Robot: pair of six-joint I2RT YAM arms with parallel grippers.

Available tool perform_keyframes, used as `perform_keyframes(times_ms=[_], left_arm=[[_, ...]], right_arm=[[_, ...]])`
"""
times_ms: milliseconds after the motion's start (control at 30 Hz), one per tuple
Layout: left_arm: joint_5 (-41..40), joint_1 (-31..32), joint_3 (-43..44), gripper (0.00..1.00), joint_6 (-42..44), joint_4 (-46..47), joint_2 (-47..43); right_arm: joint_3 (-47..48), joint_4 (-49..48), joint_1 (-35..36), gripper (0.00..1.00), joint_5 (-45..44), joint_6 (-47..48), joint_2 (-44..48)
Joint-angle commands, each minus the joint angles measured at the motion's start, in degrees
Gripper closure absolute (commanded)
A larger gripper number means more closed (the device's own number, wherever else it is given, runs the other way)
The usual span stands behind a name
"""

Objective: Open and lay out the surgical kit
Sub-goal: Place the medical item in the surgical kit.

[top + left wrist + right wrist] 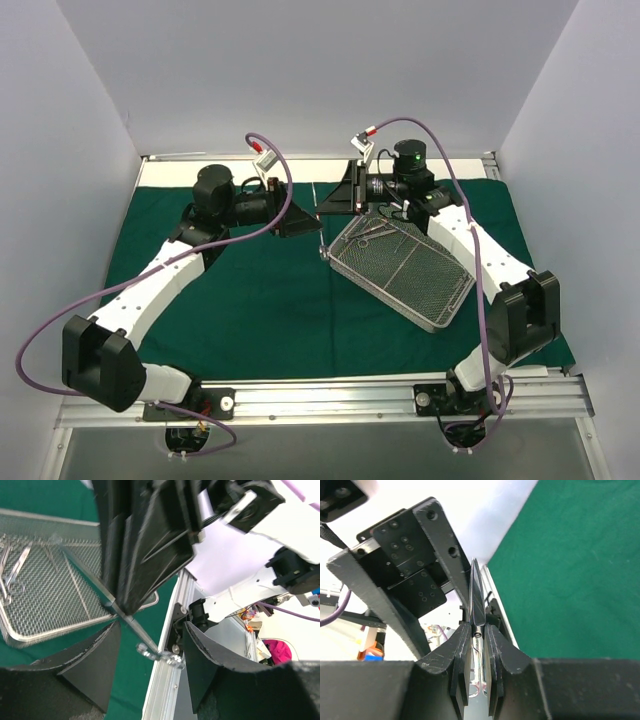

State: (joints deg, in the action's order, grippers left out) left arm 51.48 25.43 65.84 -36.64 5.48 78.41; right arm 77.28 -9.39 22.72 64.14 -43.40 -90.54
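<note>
Steel sits at the centre of it: one slim scissor-like instrument [475,587] is clamped edge-on between the narrow pads of the right gripper [476,632], raised above the far part of the drape, near the tray's corner. The left gripper [151,630] stands wide around its shank with neither finger touching, and the ring handles point toward that wrist's camera.

This looks like a hand-over or a re-grip. To do it well, I judge the left should close squarely on the flat shank above the rings. The right should let go only once that hold is firm, since polished metal this thin could twist or slip from a skewed pinch.

The silver wire-mesh tray [425,285] lies askew on the dark green cloth drape [250,300], which is already spread flat. The other instruments [375,235] lie together at the tray's far end. The mesh is fine and open with a rounded rim, and the cloth is matte.
</note>
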Motion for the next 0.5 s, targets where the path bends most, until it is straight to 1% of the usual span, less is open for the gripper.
perform_keyframes(times_ms=[0,267,467], left_arm=[[3.1,0.2,-0.2,0.39,-2.6,9.5,-0.8],[3.9,0.2,-0.9,0.39,-3.3,11.2,-0.5],[3.3,-0.1,-1.5,0.4,-2.8,10.2,-1.5]], right_arm=[[-1.1,-8.6,0.6,1.0,2.7,-5.0,1.9],[-1.4,-10.9,1.0,1.0,2.7,-7.1,2.5],[-1.6,-9.8,1.0,1.0,1.7,-6.5,3.0]])
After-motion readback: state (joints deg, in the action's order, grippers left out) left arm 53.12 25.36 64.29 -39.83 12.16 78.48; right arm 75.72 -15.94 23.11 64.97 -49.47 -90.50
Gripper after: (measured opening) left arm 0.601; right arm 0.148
